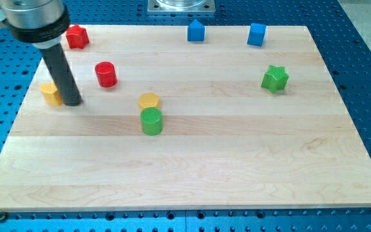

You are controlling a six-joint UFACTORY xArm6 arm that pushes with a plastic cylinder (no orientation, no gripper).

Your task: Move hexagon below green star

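Note:
A yellow hexagon point(149, 100) lies left of the board's middle, touching a green cylinder point(152, 121) just below it. The green star point(275, 78) sits at the view's right, far from the hexagon. My tip point(72, 102) rests at the view's left, well left of the hexagon. It stands right beside a yellow block point(49, 93), which the rod partly hides.
A red cylinder point(106, 74) stands up and right of my tip. A red block point(77, 37) lies at the top left. Two blue blocks point(196, 31) point(256, 34) lie along the top edge. The wooden board point(237, 167) sits on a blue perforated table.

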